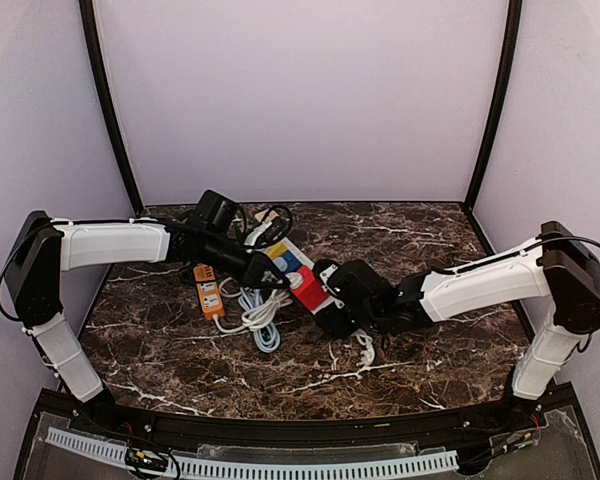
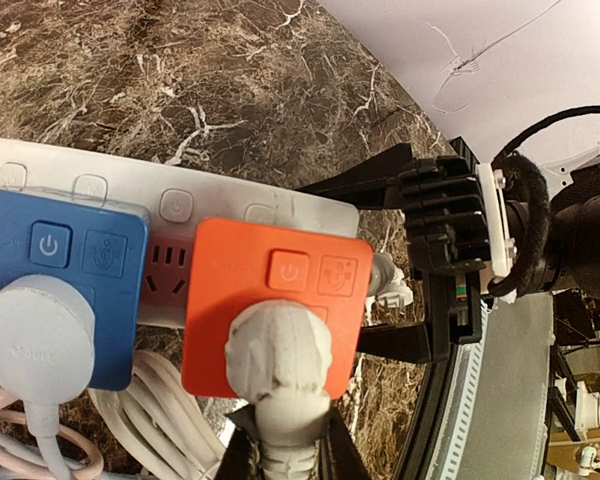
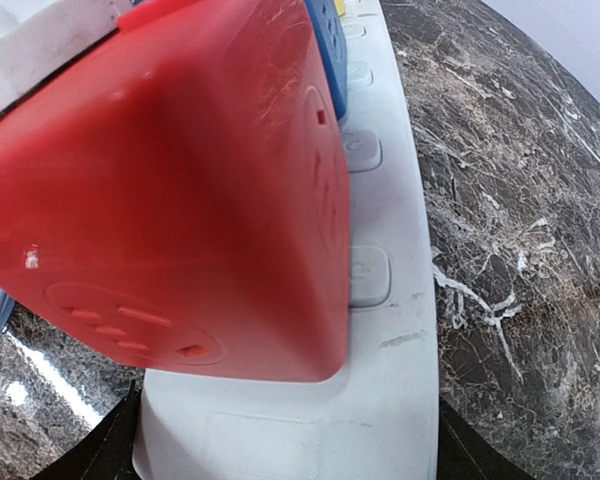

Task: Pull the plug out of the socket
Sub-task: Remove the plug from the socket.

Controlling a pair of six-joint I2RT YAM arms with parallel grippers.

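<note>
A white power strip (image 1: pixel 320 285) lies on the marble table with a blue adapter (image 1: pixel 288 262) and a red adapter (image 1: pixel 305 289) plugged into it. A white plug (image 2: pixel 277 362) sits in the red adapter (image 2: pixel 270 300). My left gripper (image 2: pixel 280 450) is shut on the white plug's neck, where the cable leaves it. My right gripper (image 3: pixel 285 445) is shut on the end of the power strip (image 3: pixel 380 400), one finger on each side, close under the red adapter (image 3: pixel 180 190). In the top view the two grippers meet at the strip.
An orange power strip (image 1: pixel 209 292) lies left of the white one. A coil of white and blue cables (image 1: pixel 260 315) lies in front. A second white plug (image 2: pixel 35 335) sits in the blue adapter (image 2: pixel 60 270). A loose white plug (image 1: pixel 365 348) lies near the front.
</note>
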